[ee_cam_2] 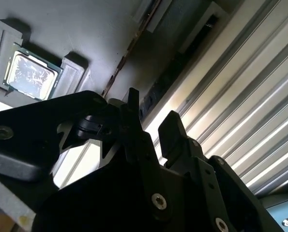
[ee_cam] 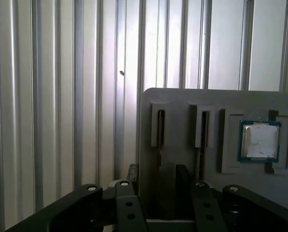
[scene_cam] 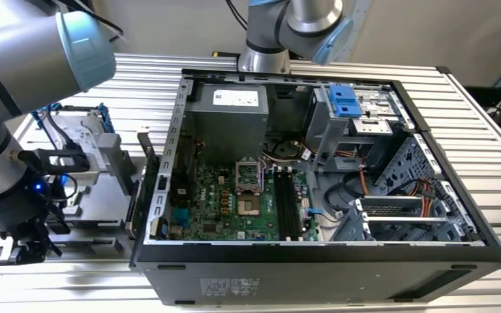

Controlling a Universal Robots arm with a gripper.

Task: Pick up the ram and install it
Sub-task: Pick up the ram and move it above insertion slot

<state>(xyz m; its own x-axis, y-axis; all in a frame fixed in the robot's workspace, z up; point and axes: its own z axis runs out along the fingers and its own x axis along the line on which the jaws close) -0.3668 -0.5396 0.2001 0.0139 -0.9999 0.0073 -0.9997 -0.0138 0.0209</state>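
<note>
The task is at its first step, with nothing lifted and nothing installed. In the first wrist view the gripper point(ee_cam: 157, 175) hangs over the near end of the grey parts tray point(ee_cam: 182, 99), its 2 fingers point(ee_cam: 132, 175) parted with a clear gap and nothing held between them. The tray has 2 narrow slots. A thin, dark strip stands on edge in the slot furthest from the square silver processor chip point(ee_cam: 260, 141), which sits in its own pocket in the tray, and I take this strip to be the ram point(ee_cam: 160, 137). The fingers stand one on each side of that slot's line, but I cannot tell whether they touch the strip. In the exterior view the open computer case point(scene_cam: 320, 253) stands just beside the tray, on the exterior view's right, and its long black memory slots point(scene_cam: 287, 205) look unfilled. By my judgement, the grasp, the lift, the carry to the case and the seating are all left to do
</note>
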